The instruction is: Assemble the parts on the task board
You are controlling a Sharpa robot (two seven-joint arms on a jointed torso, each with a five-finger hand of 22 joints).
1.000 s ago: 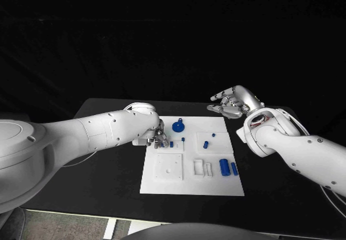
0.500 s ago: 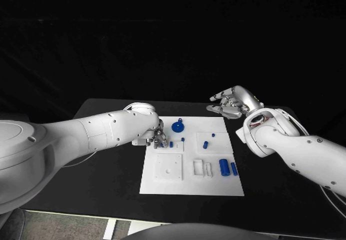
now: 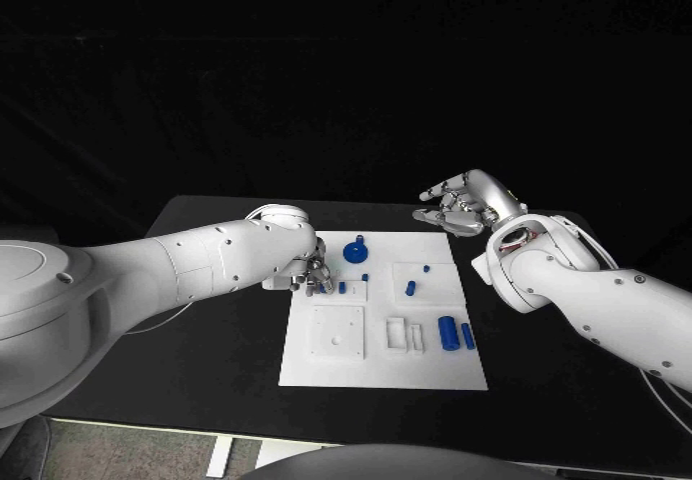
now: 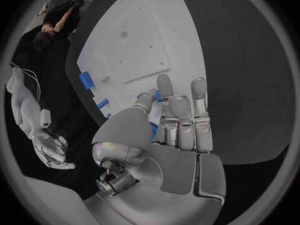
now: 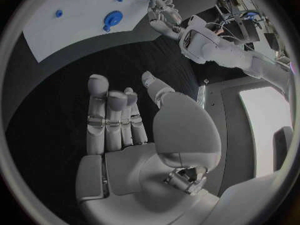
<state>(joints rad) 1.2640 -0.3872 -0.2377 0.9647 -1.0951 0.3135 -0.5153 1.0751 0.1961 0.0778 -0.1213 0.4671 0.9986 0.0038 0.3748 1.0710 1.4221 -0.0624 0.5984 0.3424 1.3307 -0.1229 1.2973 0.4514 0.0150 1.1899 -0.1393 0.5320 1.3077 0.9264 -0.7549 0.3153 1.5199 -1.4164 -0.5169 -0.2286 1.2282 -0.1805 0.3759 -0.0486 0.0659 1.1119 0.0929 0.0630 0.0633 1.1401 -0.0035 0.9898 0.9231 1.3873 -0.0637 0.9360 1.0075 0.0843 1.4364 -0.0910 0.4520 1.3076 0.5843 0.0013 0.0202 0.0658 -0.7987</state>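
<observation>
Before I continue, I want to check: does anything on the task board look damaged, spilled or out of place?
Nothing stands out. The task board lies flat and whole, with the blue parts resting on it.

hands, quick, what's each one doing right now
Left hand: pinches a small blue part over the task board.
Right hand: open, holding nothing, raised off the board's far right corner.

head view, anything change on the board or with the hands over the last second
Nothing visibly changed: the left hand stays at the task board with a small blue part among its fingers, and the right hand stays raised and empty beyond the board's far right corner.
</observation>
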